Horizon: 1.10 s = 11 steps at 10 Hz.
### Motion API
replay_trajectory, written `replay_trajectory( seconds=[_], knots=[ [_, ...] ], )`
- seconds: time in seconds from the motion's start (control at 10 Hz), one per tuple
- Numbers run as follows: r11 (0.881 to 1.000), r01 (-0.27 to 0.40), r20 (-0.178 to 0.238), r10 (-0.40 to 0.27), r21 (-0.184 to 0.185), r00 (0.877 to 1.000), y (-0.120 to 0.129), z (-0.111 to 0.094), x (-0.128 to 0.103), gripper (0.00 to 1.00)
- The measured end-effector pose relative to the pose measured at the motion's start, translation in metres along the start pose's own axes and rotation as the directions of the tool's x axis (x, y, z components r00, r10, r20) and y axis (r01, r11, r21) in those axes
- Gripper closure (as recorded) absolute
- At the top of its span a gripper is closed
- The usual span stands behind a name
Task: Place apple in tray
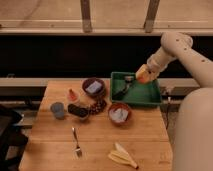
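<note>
Over the tray's (150,96) far right corner, the pincer (144,73) pinches the apple (143,76).
A dark object (122,90) lies inside the tray; a bowl (120,113) sits just in front.

1. The apple (144,75) was small and round, orange-yellow with a reddish blush. It was clamped in the gripper (142,76) right over the tray's far right corner. Whether it touched the rim couldn't be told.
2. The tray (146,95), green, shallow and rectangular with a raised rim, sat flat at the bench's far right corner, long side along the far edge.
</note>
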Motion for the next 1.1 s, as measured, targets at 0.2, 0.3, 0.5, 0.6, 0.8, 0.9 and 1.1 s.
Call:
replay_trajectory(
  seconds=[0.2, 0.3, 0.5, 0.6, 0.8, 0.9, 1.1],
  knots=[
    [1.0, -0.008, 0.002, 0.008, 0.01, 1.0, -0.011, 0.012, 0.0, 1.0],
    [1.0, -0.019, 0.019, 0.019, 0.015, 1.0, -0.019, 0.016, 0.002, 1.0],
    [0.999, -0.035, 0.06, 0.033, 0.025, 0.998, -0.026, 0.023, 0.005, 1.0],
    [0.999, -0.035, 0.08, 0.032, 0.033, 0.996, -0.027, 0.028, 0.005, 1.0],
    [0.999, -0.025, 0.106, 0.021, 0.041, 0.994, -0.024, 0.033, 0.005, 1.0],
    [0.999, -0.019, 0.116, 0.014, 0.045, 0.993, -0.022, 0.036, 0.004, 1.0],
    [0.999, -0.016, 0.117, 0.011, 0.045, 0.993, -0.02, 0.037, 0.004, 1.0]
  ],
)
